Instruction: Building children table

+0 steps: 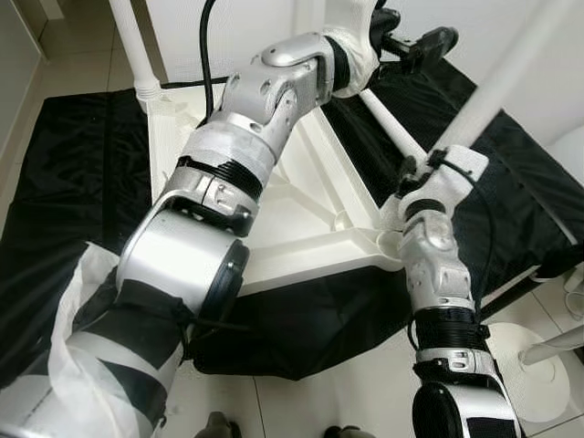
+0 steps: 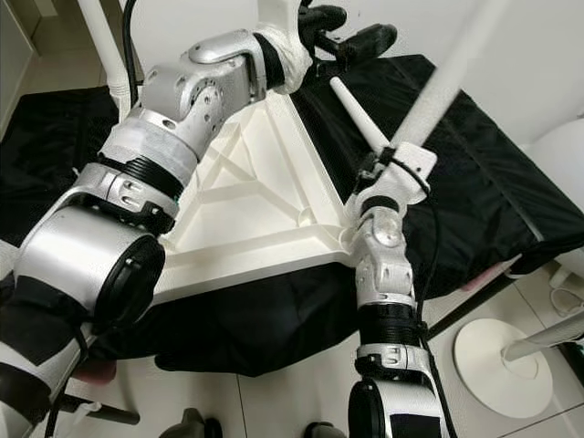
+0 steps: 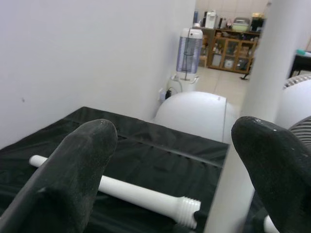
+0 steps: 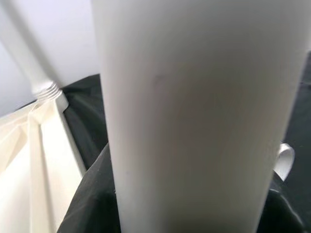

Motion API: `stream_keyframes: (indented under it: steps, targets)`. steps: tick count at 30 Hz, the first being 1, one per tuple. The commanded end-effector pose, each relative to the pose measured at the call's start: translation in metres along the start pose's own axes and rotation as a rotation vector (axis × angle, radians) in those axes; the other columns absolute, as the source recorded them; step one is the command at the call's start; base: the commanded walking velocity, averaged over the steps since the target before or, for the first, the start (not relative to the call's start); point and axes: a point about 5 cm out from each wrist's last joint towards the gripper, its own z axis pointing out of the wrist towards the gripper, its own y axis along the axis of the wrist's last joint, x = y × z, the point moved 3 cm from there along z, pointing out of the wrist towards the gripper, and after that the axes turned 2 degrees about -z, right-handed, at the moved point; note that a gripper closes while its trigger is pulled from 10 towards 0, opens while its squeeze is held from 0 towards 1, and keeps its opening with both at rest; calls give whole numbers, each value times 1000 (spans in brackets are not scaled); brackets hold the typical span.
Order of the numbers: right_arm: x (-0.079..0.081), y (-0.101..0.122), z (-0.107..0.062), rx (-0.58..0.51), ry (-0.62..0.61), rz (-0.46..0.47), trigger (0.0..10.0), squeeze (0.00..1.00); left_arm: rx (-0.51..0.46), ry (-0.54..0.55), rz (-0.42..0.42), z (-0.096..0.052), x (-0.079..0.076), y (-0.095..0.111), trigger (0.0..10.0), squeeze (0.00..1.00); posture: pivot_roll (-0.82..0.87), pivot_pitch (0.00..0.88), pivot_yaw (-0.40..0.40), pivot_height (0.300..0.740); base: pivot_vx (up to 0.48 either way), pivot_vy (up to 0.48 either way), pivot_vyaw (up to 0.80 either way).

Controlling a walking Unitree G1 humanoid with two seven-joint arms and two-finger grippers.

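1. Tabletop (image 1: 301, 219), white and turned underside up on a black cloth (image 1: 82, 173), lies at the centre of the head views, its ribs facing the camera.
2. One leg (image 1: 132, 46) stands screwed in at the 11 o'clock corner; a loose leg (image 2: 358, 117) with a threaded end lies on the cloth at 1 o'clock.
3. Right gripper (image 1: 436, 169) is at the near right corner, about 4 o'clock, around a slanting leg (image 1: 511, 64). Whether its fingers pinch that leg I cannot tell.
4. Left gripper (image 1: 415, 44) reaches across to 1 o'clock, its fingers (image 3: 73, 160) spread wide above the loose leg and touching nothing.
5. Judged step: seating the slanting leg in the corner socket. Next it likely needs uprighting, then turning until the thread bites, without cross-threading.
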Motion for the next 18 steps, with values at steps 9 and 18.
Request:
stream_keyframes:
  steps: [9, 18]
  targets:
    - [-1, 18, 1, -64, -12, 10, 10000, 0, -58, 32, 168, 1, 0, 59, 10000, 0, -27, 128, 25, 740, 0, 0, 0]
    - [-11, 24, -2, -77, -34, 17, 10000, 0, -64, 74, 177, -5, 11, 62, 10000, 0, -34, 161, 22, 740, 0, 0, 0]
